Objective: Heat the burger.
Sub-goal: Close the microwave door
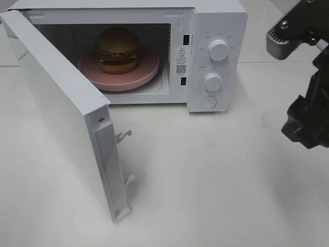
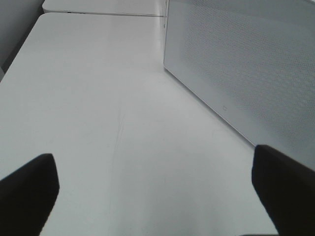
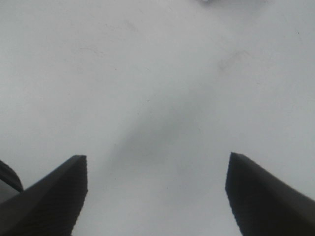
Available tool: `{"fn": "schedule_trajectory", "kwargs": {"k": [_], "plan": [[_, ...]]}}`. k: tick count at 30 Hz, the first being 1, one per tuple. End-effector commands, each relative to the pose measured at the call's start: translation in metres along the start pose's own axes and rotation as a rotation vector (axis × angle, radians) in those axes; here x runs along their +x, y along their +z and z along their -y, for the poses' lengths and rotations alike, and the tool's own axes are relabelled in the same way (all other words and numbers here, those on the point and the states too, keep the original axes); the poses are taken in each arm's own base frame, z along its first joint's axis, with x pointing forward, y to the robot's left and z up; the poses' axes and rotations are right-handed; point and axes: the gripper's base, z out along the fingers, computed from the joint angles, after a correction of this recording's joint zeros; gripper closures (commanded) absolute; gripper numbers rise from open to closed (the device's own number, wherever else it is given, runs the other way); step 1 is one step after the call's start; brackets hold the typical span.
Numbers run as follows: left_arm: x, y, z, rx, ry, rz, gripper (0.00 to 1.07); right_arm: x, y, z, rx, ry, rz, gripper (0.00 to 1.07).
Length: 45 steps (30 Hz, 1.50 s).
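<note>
The burger [image 1: 118,49] sits on a round pink plate [image 1: 145,73] inside the white microwave [image 1: 216,31], whose door [image 1: 56,103] is swung wide open to the left. My left gripper [image 2: 155,189] is open over bare table beside the door's outer panel [image 2: 246,69]; it does not show in the exterior high view. My right gripper [image 3: 156,189] is open with only the white table under it. The right arm [image 1: 308,113] hangs at the right edge, well clear of the microwave.
Two white knobs [image 1: 219,50] and a round button [image 1: 208,102] are on the microwave's right panel. Two latch hooks [image 1: 123,135] stick out from the door's free edge. White table [image 1: 216,180] spreads in front.
</note>
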Motion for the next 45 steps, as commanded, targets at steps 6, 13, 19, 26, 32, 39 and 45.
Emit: {"fn": "schedule_trajectory", "kwargs": {"k": [6,13,19,26,32,39,45], "plan": [[0.001,-0.003,0.001,0.014,-0.004,0.036,0.07,0.022,-0.025,0.005,0.01,0.066,-0.007,0.31],[0.001,-0.003,0.001,0.014,-0.004,0.036,0.07,0.037,-0.044,0.009,0.01,0.107,0.055,0.31],[0.001,-0.003,0.001,0.014,-0.004,0.036,0.07,0.062,-0.061,0.031,0.066,0.297,0.087,0.31],[0.001,-0.003,0.001,0.014,-0.004,0.036,0.07,0.088,-0.077,0.038,0.143,0.418,0.159,0.31],[0.001,-0.003,0.001,0.014,-0.004,0.036,0.07,0.129,-0.058,0.022,0.183,0.494,0.185,0.31],[0.001,-0.003,0.001,0.014,-0.004,0.036,0.07,0.161,-0.05,0.003,0.211,0.556,0.251,0.31],[0.001,-0.003,0.001,0.014,-0.004,0.036,0.07,0.176,-0.055,-0.009,0.236,0.605,0.363,0.31]]}}
